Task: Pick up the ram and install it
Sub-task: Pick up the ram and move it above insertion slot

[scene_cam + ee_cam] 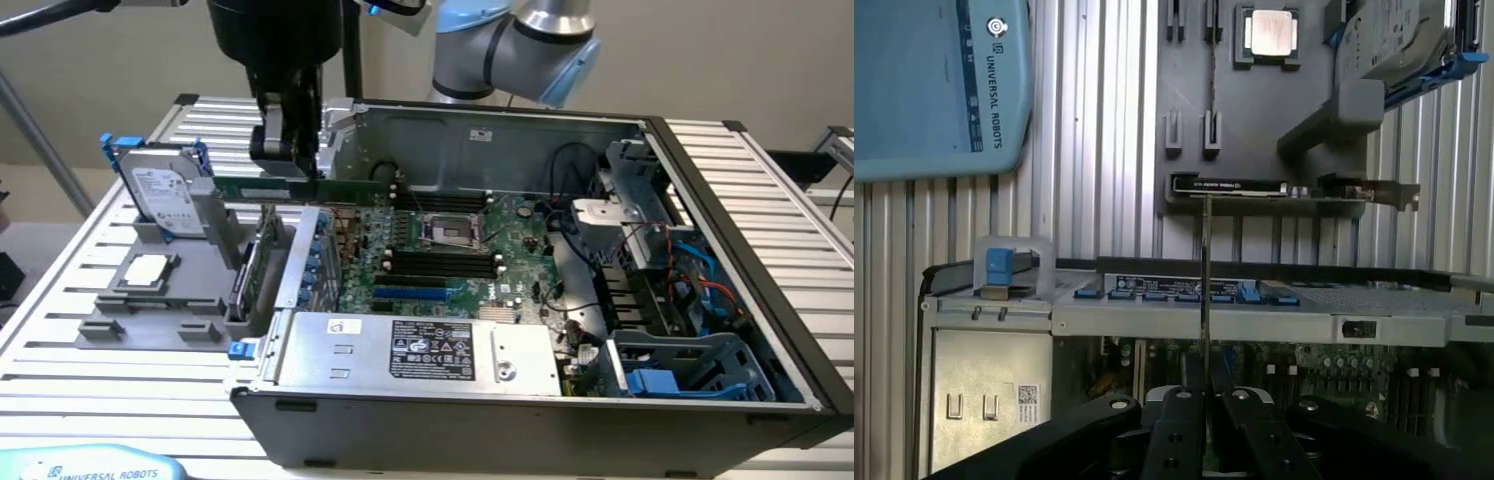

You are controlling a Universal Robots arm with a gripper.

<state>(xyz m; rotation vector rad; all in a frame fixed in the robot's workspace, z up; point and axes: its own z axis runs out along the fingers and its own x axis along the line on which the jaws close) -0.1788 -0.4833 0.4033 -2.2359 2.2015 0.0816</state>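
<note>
The gripper [296, 170] hangs over the edge of the open computer case [747, 300] at the exterior view's left. Its black fingers [1179, 425] are clenched on the ram [354, 190]. The thin green stick is clear of every surface and lies level, its long side running roughly along the case's rear wall. One end reaches toward the hard drive [167, 195], which stands in its blue caddy. In the wrist view the ram [1205, 270] shows edge-on as a thin line rising from between the fingers and crossing the case's metal rim.

Inside the case the motherboard [514, 275] lies flat. Its black memory slots [441, 262] sit above and below the processor socket [447, 232], the upper ones close to the stick's end in the exterior view. The power supply [414, 350] fills the near corner.

Beside the case, a grey fixture tray [100, 330] rests on the slatted worktop [120, 400]. It holds a square silver processor chip [147, 270] and an expansion card [1254, 188].
</note>
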